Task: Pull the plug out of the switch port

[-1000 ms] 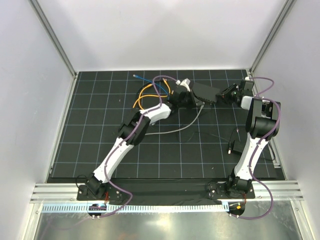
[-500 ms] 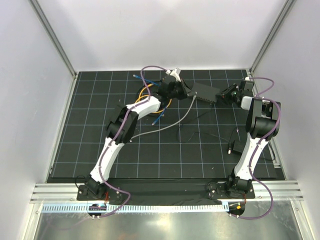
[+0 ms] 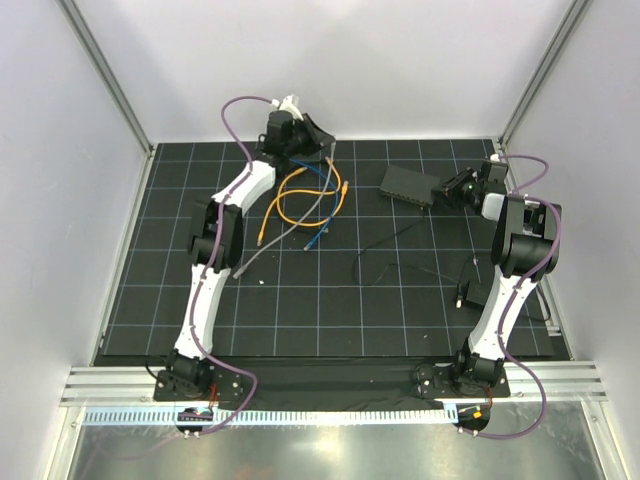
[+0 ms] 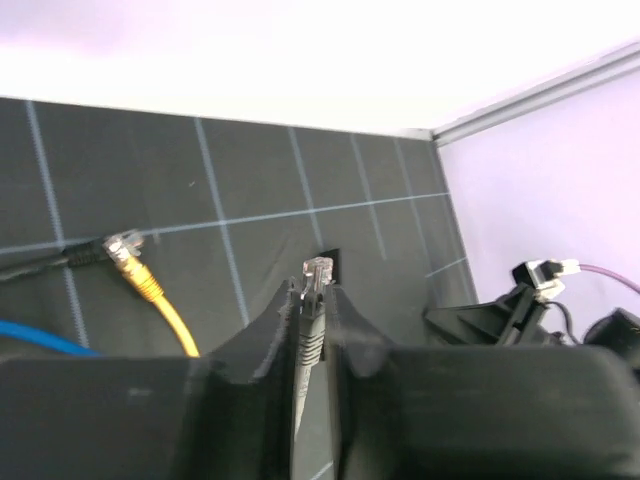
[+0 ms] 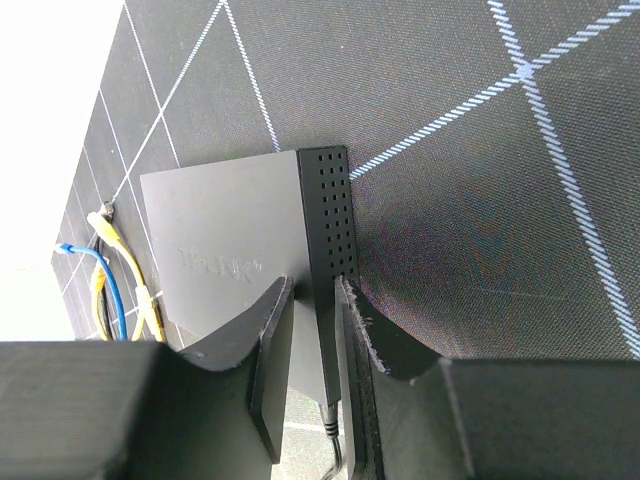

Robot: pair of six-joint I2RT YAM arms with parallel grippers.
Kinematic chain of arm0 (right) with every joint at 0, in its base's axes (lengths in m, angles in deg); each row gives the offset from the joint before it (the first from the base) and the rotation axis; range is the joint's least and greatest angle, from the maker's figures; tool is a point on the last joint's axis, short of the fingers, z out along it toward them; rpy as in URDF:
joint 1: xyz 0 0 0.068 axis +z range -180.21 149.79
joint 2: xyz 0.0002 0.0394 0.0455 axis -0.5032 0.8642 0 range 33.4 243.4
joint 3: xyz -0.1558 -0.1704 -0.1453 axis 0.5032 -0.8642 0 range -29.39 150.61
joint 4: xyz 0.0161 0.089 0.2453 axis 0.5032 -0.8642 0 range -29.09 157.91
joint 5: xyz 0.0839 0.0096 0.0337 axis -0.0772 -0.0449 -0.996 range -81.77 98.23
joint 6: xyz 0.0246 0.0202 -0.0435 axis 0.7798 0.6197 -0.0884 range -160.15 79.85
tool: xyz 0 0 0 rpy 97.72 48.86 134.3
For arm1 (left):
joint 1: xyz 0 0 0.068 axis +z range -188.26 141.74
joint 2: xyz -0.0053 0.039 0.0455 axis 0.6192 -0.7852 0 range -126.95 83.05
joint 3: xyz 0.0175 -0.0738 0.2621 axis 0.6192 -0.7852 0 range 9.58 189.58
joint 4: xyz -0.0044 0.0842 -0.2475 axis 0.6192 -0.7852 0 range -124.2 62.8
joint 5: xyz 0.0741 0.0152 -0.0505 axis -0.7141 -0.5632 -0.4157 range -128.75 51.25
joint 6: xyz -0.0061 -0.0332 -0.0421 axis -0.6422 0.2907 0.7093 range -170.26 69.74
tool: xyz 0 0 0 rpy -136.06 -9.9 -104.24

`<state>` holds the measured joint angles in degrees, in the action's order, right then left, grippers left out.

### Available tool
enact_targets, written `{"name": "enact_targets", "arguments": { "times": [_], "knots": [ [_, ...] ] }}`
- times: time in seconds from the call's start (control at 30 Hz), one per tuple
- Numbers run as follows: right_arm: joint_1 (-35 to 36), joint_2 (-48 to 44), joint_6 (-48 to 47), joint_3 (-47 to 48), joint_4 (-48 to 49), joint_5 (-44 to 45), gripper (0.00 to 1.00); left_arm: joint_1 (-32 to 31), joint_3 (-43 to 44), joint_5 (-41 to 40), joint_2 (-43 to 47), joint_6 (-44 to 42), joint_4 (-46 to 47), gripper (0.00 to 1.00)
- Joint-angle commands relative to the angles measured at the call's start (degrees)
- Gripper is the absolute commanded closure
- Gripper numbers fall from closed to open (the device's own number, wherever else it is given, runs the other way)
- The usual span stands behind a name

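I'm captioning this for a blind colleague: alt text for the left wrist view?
The left gripper, jaws shut, pinches a grey cable just behind its clear plug, which points up, free of any socket. Below lie a black gridded mat, a yellow cable and a blue cable.

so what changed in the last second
The left gripper, shut on the grey plug, swung left and away from the switch, drawing the plug out and dragging its cable along. The right gripper stayed clamped on the switch, which kept its place.

Faint embossed brand lettering [image 5: 218, 266], not clearly legible, on top of the switch [image 5: 235, 205]
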<state>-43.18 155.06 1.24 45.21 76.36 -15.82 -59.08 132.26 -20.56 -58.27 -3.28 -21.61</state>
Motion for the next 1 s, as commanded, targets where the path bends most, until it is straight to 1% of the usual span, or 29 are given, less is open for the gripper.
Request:
{"name": "enact_targets", "arguments": {
  "times": [0.0,0.1,0.13,0.2,0.27,0.33,0.37,0.5,0.57,0.6,0.63,0.67,0.7,0.73,0.77,0.8,0.83,0.87,0.9,0.97],
  "knots": [
    [-0.4,1.1,-1.0,-1.3,-2.6,2.5,0.71,-0.7,-0.2,0.5,-2.5,-1.5,1.2,0.80],
    [-0.5,1.0,-1.0,-1.3,-2.7,2.5,0.71,-0.2,0.2,-0.6,-2.4,-3.1,0.6,0.73],
    [-0.5,0.9,-1.2,-1.3,-2.7,2.6,0.71,-0.2,0.5,-1.2,-2.2,-3.4,0.6,0.63],
    [-0.5,0.9,-1.3,-1.3,-2.8,2.8,0.71,0.1,1.2,-1.8,-1.9,-4.1,-0.5,0.50],
    [-0.5,0.7,-1.6,-1.1,-3.2,3.0,0.70,0.1,1.2,-1.9,-1.1,-4.5,-0.7,0.46],
    [-0.5,-0.1,-1.8,-1.3,-3.4,3.3,0.68,0.0,0.4,-1.1,-0.1,-4.4,-0.4,0.27],
    [-0.5,-0.5,-2.1,-1.8,-3.4,3.9,0.67,-0.4,-0.1,-0.5,0.6,-4.6,-0.3,0.01],
    [-0.6,-3.9,-3.5,-3.8,-4.2,5.9,0.61,-3.3,-5.0,-1.2,6.6,-8.9,-0.3,0.00],
    [-0.5,-6.2,-3.9,-5.3,-4.1,6.2,0.60,-6.6,-6.8,-3.3,8.3,-13.3,-1.7,0.01],
    [-0.5,-6.8,-4.1,-5.8,-4.0,6.3,0.58,-7.9,-6.9,-4.8,9.7,-15.1,-4.7,0.00],
    [-0.5,-8.1,-4.2,-6.7,-4.0,6.4,0.57,-11.0,-7.0,-7.2,10.5,-19.4,-5.4,0.00],
    [-0.6,-8.6,-4.6,-7.3,-4.1,6.6,0.57,-12.6,-7.1,-9.6,11.3,-21.6,-7.8,0.01],
    [-0.6,-9.3,-4.7,-7.7,-4.2,6.8,0.56,-14.1,-7.4,-15.5,12.0,-24.4,-10.1,0.01],
    [-0.5,-10.3,-4.8,-8.4,-4.4,6.9,0.55,-16.1,-7.7,-18.7,13.4,-26.7,-10.9,0.00],
    [-0.4,-10.9,-4.9,-8.7,-4.7,7.0,0.54,-19.3,-8.2,-22.3,13.9,-31.0,-11.6,0.01],
    [-0.3,-11.4,-5.3,-9.0,-4.9,7.2,0.53,-21.0,-8.4,-28.1,14.4,-32.5,-12.3,0.00],
    [-0.2,-11.9,-5.5,-9.0,-6.2,7.9,0.50,-22.2,-8.4,-29.8,14.9,-33.6,-13.9,0.01],
    [-0.1,-12.9,-5.8,-9.0,-7.1,8.6,0.48,-24.2,-8.5,-30.8,15.2,-35.3,-14.6,0.01],
    [0.3,-13.5,-6.1,-9.2,-8.1,9.2,0.47,-24.8,-8.7,-31.2,15.4,-35.6,-15.2,0.00],
    [0.3,-14.8,-5.7,-11.1,-7.9,10.3,0.46,-25.1,-9.2,-27.8,15.9,-33.9,-16.1,0.00]
  ]
}}
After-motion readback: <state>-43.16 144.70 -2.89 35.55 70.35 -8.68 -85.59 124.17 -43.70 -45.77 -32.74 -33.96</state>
